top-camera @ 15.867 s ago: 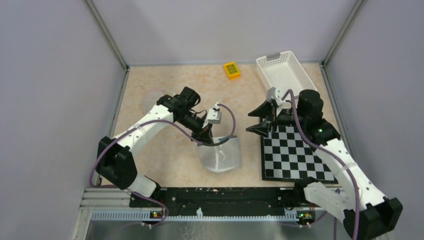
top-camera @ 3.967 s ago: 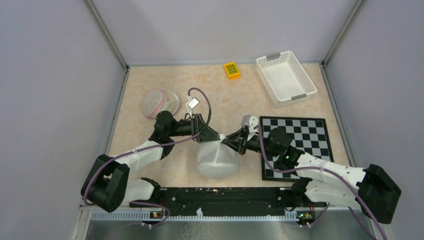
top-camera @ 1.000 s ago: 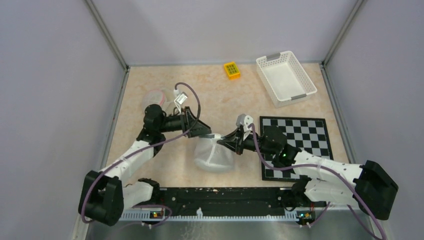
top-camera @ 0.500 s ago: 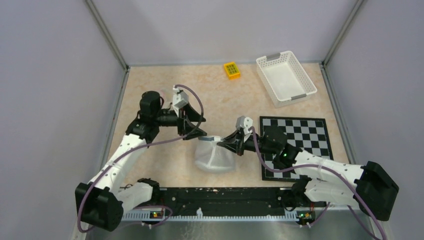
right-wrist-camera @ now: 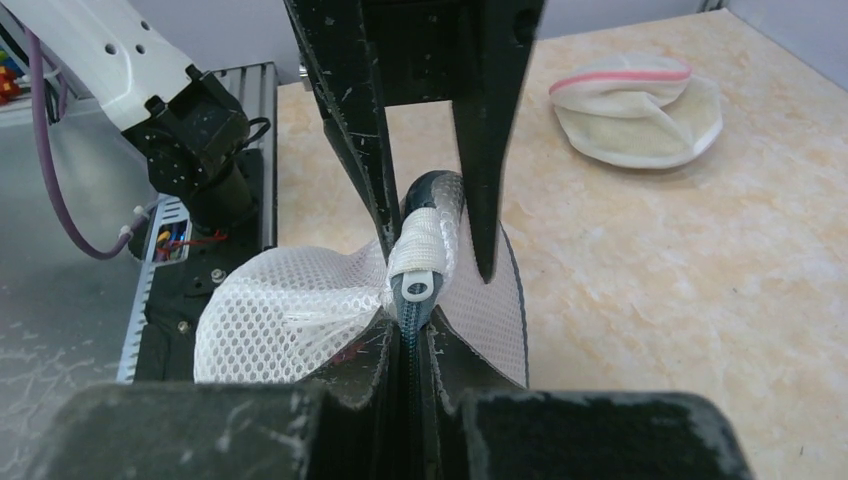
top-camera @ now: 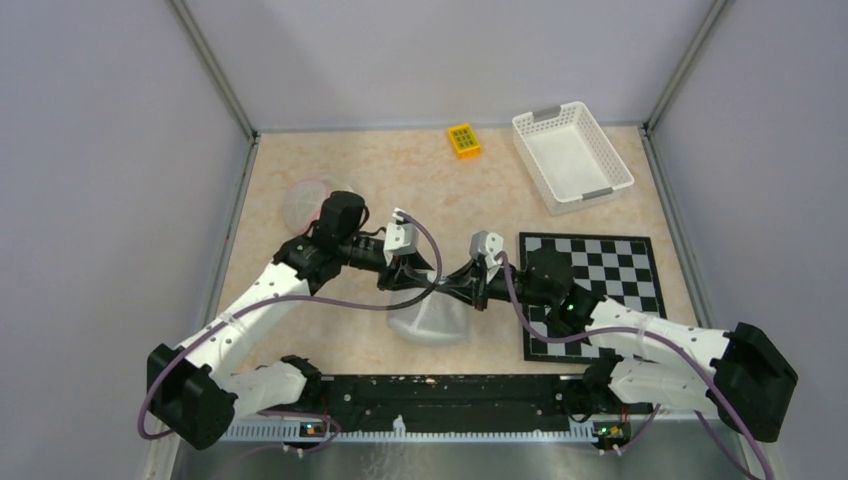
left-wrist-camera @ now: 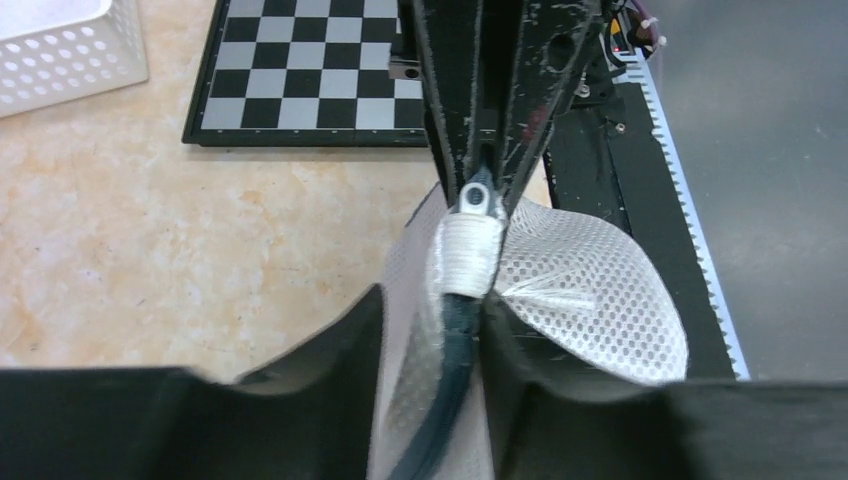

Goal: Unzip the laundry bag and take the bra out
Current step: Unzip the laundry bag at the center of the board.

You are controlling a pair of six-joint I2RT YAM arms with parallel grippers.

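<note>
Bag: white mesh, held up over the table near the front edge. It sits between the two arms, just left of the checkerboard. One edge is pulled up into a ridge.
Zipper: dark tape along that ridge, ending in a white tab with an eyelet.
Right gripper: jaws almost fully together, pinching the zipper tape just behind the tab.
Left gripper: about half closed astride the ridge. The mesh fold leaves a gap to one of the fingers. Its tips nearly meet the right gripper's.
Bra: cream cups with pink trim, lying on the table outside the bag, at the far left and well apart from it.
Top view: gives the layout, with a white basket at the far right and a yellow block at the far edge. The left arm hides half the bra, and the two grippers cover the spot where they hold the bag.
Left wrist view: shows the right fingers converging on the eyelet. The mesh bulges to the right of the ridge, with the checkerboard and a corner of the basket beyond it.
Right wrist view: the only one with the whole bra. It also shows the left fingers coming down on either side of the tab.
</note>
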